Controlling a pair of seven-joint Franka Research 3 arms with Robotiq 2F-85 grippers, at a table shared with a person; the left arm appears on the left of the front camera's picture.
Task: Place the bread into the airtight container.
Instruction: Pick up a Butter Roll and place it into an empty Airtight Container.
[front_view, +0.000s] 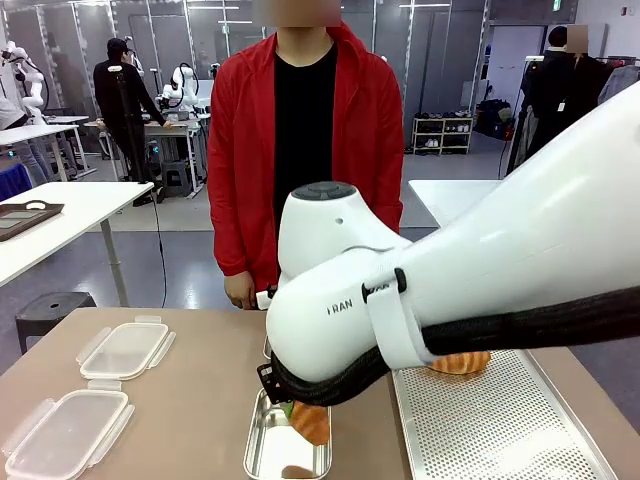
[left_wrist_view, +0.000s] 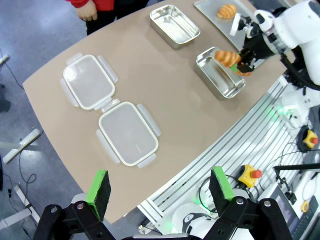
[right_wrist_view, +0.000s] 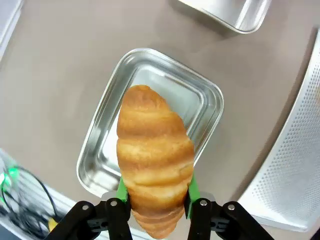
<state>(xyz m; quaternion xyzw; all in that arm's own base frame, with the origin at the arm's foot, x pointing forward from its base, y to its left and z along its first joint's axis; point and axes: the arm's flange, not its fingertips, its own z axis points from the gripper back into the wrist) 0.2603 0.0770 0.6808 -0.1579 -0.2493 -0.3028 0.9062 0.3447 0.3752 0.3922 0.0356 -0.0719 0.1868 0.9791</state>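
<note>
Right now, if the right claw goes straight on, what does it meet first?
Probably the steel container: the bread held by the right claw would touch its bottom first; depth is unclear.

Bread (right_wrist_view: 155, 170) above near container (right_wrist_view: 205, 100), tray (front_view: 500, 430) to its right

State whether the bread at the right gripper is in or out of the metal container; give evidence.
Out. The right gripper holds the bread between its green pads above the metal container, whose bare floor shows beneath.

Had a grey floor (front_view: 185, 265), a white table (front_view: 70, 210) at left, a black stool (front_view: 55, 308) beside it, low shelving (front_view: 442, 135) far back.
</note>
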